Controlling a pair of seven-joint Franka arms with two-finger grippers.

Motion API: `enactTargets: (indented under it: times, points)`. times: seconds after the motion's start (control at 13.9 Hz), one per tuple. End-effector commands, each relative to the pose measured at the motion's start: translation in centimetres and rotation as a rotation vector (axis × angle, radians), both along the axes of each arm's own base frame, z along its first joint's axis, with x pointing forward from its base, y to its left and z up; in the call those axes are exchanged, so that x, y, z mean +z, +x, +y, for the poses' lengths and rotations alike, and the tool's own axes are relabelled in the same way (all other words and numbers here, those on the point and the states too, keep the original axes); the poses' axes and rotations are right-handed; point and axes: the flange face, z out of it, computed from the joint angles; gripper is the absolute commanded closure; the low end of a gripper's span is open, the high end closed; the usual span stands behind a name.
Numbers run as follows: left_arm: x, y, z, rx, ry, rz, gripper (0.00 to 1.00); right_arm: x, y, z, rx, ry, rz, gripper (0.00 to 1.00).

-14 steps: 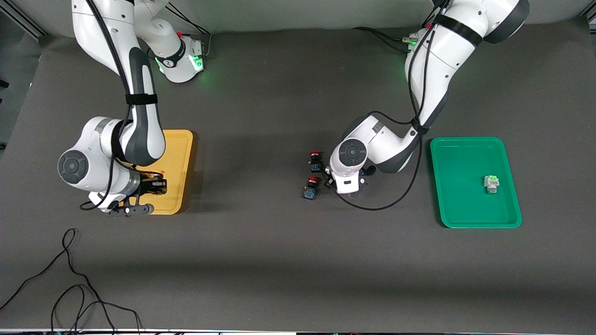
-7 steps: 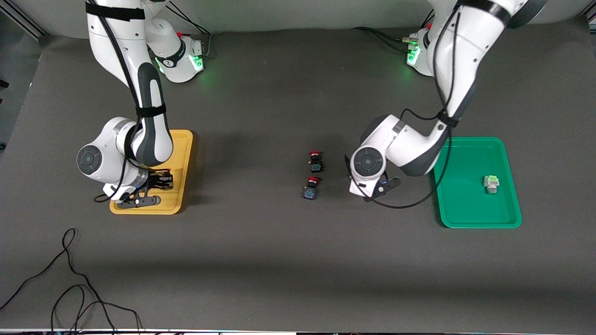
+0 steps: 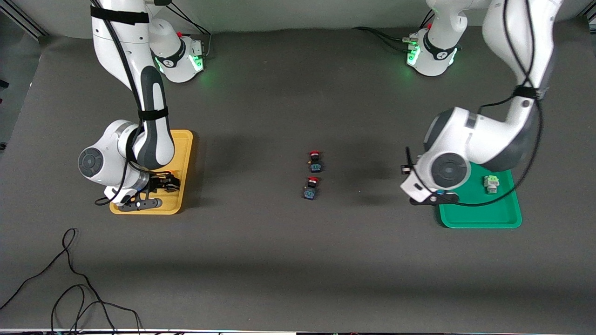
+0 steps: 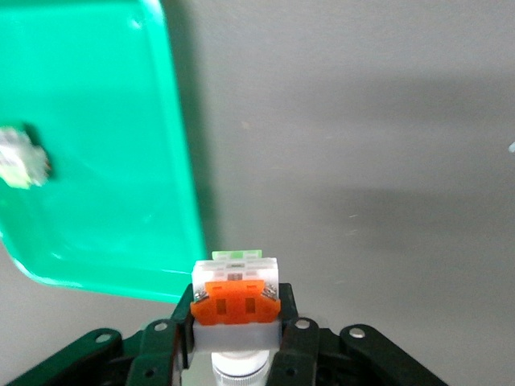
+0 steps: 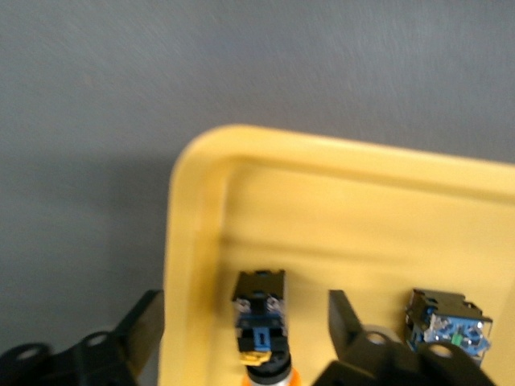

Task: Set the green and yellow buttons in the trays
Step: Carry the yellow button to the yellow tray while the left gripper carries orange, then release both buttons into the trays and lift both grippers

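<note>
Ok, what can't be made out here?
Front view: the right arm's wrist covers the right tool and what lies in the yellow tray.
Front view: the left arm's wrist hides the left tool and the white-bodied button it grips.
Right wrist view: picture edge cuts off the cap of the dark-bodied button between the open tool's fingers.
Left wrist view: the pale button in the green tray is blurred.

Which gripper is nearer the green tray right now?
Left. The left gripper, shut on a white-bodied button, hangs over the green tray edge; the right gripper is open over the yellow tray.
</note>
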Motion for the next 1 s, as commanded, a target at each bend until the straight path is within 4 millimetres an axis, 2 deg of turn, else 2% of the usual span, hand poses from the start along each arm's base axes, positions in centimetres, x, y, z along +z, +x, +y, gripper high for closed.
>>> enactTargets:
  times: [0.0, 0.22, 0.36, 0.72, 0.86, 0.93]
  points:
    - [0.3, -0.1, 5.2, -0.162, -0.077, 0.033, 1.0, 4.9, 2.8, 1.3, 0.015, 0.073, -0.024, 0.0]
    - [-1.0, 0.7, 11.2, -0.277, -0.168, 0.018, 1.0, 9.8, 4.8, 3.6, 0.013, 0.106, 0.007, 0.0]
    - [-3.2, 0.0, 14.4, -0.26, -0.187, -0.007, 1.0, 13.0, 5.5, 4.1, 0.022, 0.09, 0.021, 0.0]
    - [-10.7, -3.8, 16.9, -0.25, -0.223, -0.145, 1.0, 21.1, 4.6, 4.9, 0.021, -0.001, 0.105, 0.0]
    - [-12.9, -5.0, 18.7, -0.21, -0.241, -0.177, 1.0, 23.7, 3.8, 5.2, 0.028, -0.03, 0.097, 0.0]
    - [-13.8, -5.1, 19.3, -0.194, -0.249, -0.181, 1.0, 24.4, 3.4, 4.7, 0.024, -0.036, 0.095, 0.0]
